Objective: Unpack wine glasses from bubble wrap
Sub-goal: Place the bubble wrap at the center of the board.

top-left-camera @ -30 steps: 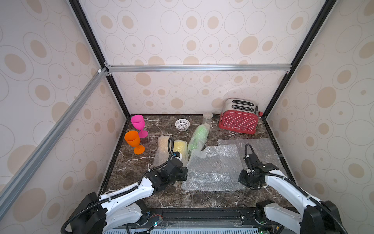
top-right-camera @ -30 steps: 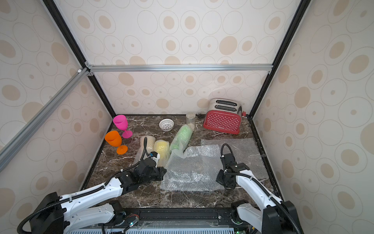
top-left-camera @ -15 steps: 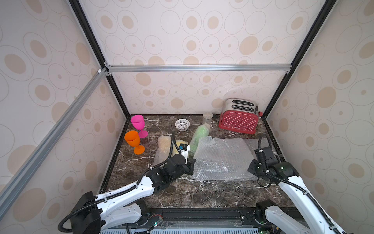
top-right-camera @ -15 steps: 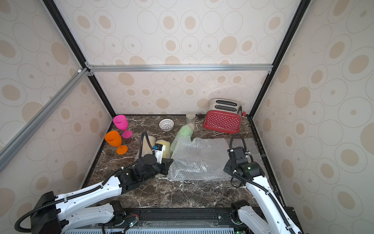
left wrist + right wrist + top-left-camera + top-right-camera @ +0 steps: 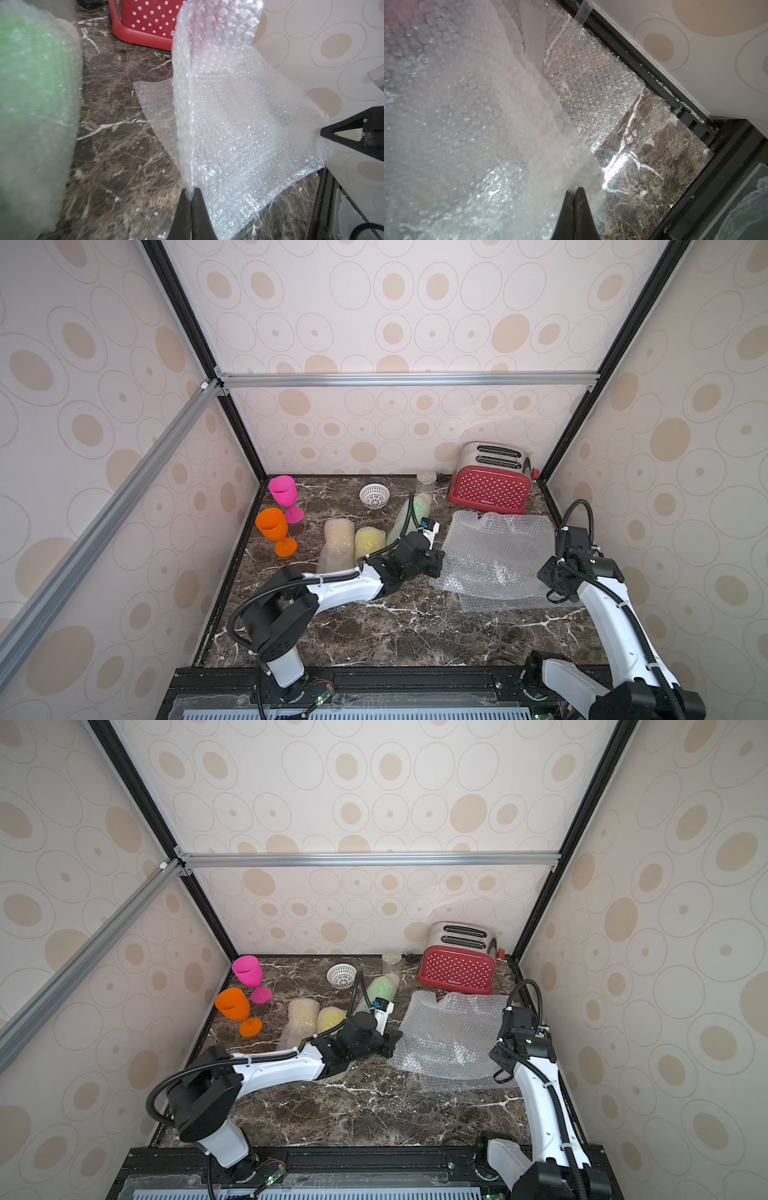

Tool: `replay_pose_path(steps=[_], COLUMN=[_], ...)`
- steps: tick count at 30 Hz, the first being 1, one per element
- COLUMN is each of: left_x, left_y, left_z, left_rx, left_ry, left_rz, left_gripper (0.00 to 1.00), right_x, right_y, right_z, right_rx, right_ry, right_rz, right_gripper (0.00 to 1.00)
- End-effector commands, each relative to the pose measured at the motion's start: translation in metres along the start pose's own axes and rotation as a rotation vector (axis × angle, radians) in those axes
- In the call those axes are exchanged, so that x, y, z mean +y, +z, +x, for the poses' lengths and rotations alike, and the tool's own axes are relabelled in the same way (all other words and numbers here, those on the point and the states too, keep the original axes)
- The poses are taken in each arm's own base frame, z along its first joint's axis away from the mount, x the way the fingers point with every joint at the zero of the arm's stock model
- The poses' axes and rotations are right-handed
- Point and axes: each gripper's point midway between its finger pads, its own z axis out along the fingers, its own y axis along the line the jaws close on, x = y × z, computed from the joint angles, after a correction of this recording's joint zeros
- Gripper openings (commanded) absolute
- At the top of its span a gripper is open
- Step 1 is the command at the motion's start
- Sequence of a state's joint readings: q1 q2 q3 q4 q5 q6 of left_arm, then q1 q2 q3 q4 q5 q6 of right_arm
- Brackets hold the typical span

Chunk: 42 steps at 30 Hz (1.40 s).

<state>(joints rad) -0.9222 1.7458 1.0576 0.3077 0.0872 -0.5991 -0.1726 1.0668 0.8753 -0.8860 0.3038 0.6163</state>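
Bubble wrap sheet [image 5: 494, 556] between left fingers [image 5: 201, 216] and right fingers [image 5: 568, 214], both tight on its opposite edges.

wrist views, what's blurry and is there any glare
Left wrist view: the green roll close by is soft, the bubble wrap sheet is sharp. Right wrist view: the sheet near the lens is blurred, and a bright glare spot sits on the table.

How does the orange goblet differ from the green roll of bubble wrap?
The orange plastic stemmed goblet stands upright on its round foot; the green bubble-wrapped roll lies on its side. The goblet is bare; the roll's contents show only as a green tint. Both rest on the dark marble tabletop.
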Motion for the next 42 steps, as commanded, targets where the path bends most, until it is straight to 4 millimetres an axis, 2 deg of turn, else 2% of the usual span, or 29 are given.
replay_pose_path(steps=[1, 6, 9, 12, 16, 19, 20, 23, 25, 27, 32, 35, 37, 42], left_x=[-0.035, -0.044, -0.05, -0.049, -0.041, -0.034, -0.032, -0.026, -0.024, -0.024, -0.019, -0.006, 0.004, 0.028], left_y=[0.014, 0.035, 0.042, 0.047, 0.058, 0.065, 0.066, 0.063, 0.056, 0.049, 0.022, 0.004, -0.009, -0.041], left_z=[-0.035, -0.025, -0.012, 0.001, 0.022, 0.035, 0.037, 0.037, 0.033, 0.026, 0.004, -0.005, -0.012, -0.028], left_rx=[-0.101, -0.081, -0.059, -0.038, 0.027, 0.061, 0.07, 0.089, 0.093, 0.094, 0.102, 0.118, 0.121, 0.112], left_ry=[-0.023, -0.043, -0.072, -0.105, -0.12, -0.139, -0.141, -0.122, -0.102, -0.087, -0.066, -0.064, -0.063, -0.06], left_rz=[0.12, 0.132, 0.159, 0.173, 0.152, 0.133, 0.124, 0.077, 0.051, 0.037, 0.017, -0.012, -0.032, -0.078], left_gripper=[0.0, 0.0, 0.0, 0.0, 0.0, 0.14, 0.18, 0.4, 0.54, 0.63, 0.69, 0.7, 0.71, 0.73], right_x=[0.001, -0.004, -0.016, -0.023, -0.017, -0.017, -0.017, -0.017, -0.015, -0.008, 0.004, 0.015, 0.024, 0.023], right_y=[0.009, 0.027, 0.038, 0.05, 0.066, 0.072, 0.071, 0.057, 0.043, 0.029, -0.003, -0.02, -0.027, -0.037], right_z=[-0.019, -0.034, -0.037, -0.038, -0.025, -0.013, -0.012, -0.019, -0.03, -0.038, -0.05, -0.05, -0.048, -0.046], right_rx=[-0.032, -0.019, 0.011, 0.02, 0.123, 0.156, 0.149, 0.115, 0.081, 0.06, 0.011, -0.01, -0.014, -0.017], right_ry=[-0.017, -0.007, 0.02, 0.053, 0.055, 0.058, 0.06, 0.06, 0.062, 0.058, 0.035, 0.009, -0.026, -0.06], right_rz=[0.045, 0.095, 0.125, 0.123, 0.081, 0.07, 0.064, 0.048, 0.025, -0.022, -0.102, -0.169, -0.193, -0.196], right_gripper=[0.0, 0.0, 0.0, 0.0, 0.04, 0.11, 0.14, 0.28, 0.32, 0.34, 0.44, 0.46, 0.46, 0.53])
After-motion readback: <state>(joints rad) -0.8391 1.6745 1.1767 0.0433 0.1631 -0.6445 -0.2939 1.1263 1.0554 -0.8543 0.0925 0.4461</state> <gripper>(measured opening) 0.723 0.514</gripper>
